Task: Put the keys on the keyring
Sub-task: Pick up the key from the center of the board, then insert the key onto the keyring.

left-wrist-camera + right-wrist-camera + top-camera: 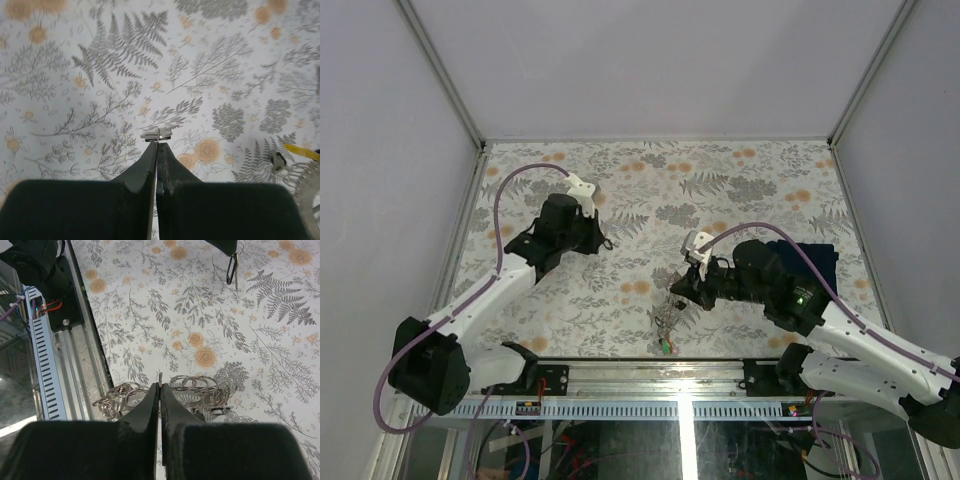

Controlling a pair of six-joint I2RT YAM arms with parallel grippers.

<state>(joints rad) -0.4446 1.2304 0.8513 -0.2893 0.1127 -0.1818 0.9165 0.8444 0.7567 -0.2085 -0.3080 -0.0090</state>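
Observation:
My right gripper [676, 292] [160, 386] is shut on the thin edge of the keyring [188, 396], a grey metal ring strung with several small split rings [120, 392]. It holds the ring above the table near the front edge. The ring hangs below it in the top view [665, 322], with a green key tag [665, 346] at the bottom. Its jagged rim also shows in the left wrist view [309, 192]. My left gripper [603, 240] [157, 145] is shut on a small metal key [157, 134], seen edge-on. The key shows as a dark loop in the right wrist view [231, 269].
A dark blue cloth [817, 262] lies under my right arm at the right. The metal front rail [650, 372] [47, 365] runs just in front of the hanging ring. A floral cover [660, 190] lies over the table, with white walls on three sides.

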